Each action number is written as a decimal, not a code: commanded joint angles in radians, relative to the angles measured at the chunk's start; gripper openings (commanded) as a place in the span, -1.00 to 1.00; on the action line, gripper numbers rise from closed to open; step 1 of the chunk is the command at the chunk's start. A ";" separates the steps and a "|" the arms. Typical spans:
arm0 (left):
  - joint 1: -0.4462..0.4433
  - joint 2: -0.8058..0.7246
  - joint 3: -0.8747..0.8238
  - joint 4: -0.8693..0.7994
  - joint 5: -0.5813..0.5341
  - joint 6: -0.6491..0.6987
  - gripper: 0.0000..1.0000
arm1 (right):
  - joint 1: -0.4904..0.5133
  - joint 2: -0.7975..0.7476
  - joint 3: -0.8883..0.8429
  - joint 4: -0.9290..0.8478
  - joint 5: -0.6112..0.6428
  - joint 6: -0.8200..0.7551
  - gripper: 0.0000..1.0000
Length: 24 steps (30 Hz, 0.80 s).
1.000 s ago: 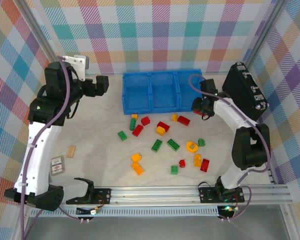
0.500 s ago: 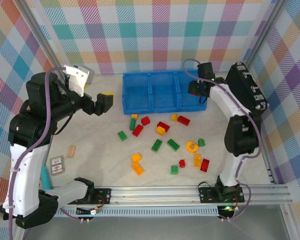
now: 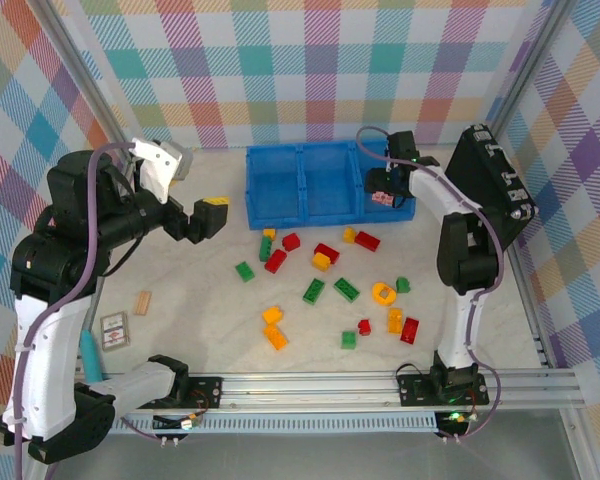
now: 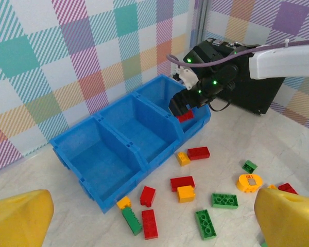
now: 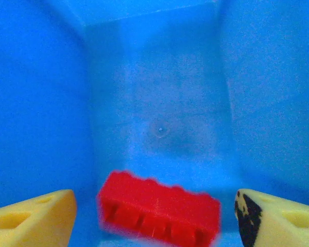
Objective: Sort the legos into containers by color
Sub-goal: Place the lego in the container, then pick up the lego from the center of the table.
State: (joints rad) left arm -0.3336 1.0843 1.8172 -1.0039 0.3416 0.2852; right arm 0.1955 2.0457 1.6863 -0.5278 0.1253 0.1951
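Since the earlier frame the right gripper (image 3: 382,192) had swung away from the table and in over the blue tray (image 3: 280,218), while the left gripper (image 3: 216,215) had drifted a little nearer that tray's left end.

In the right wrist view the right gripper's two yellow fingertips (image 5: 31,216) stood parted. A red brick (image 5: 159,208) sat between them, blurred, with a strip of blue showing on either side, so neither pad was gripping it. Straight ahead of the fingers lay the bare floor of the end compartment (image 5: 159,82), its walls rising on both sides of the tool. From the left wrist view the same red brick showed just under the right gripper, inside the rim of that compartment.

The left gripper hung above the table with its fingers spread wide and nothing between them. Ahead of it and lower lay the tray, its other two compartments bare. The loose legos (image 3: 346,289), red, green and yellow, lay scattered on the table (image 3: 200,330), on the near side of the tray from the right gripper. A black case (image 3: 490,190) stood just beyond the right gripper's outer side.
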 commanded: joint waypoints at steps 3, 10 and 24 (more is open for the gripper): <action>-0.016 -0.012 0.019 -0.010 0.016 0.023 1.00 | -0.004 -0.095 -0.015 -0.002 -0.055 -0.095 0.82; -0.018 -0.028 0.010 0.001 0.022 0.022 1.00 | 0.004 -0.238 -0.158 0.094 -0.213 -0.205 0.81; -0.022 -0.093 -0.053 0.036 0.069 0.069 0.99 | 0.018 -0.464 -0.472 -0.021 -0.520 -0.934 0.82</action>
State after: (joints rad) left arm -0.3458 1.0100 1.7699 -0.9897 0.3843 0.3340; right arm 0.2123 1.5909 1.2190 -0.4992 -0.3389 -0.5549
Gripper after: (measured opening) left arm 0.999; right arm 0.910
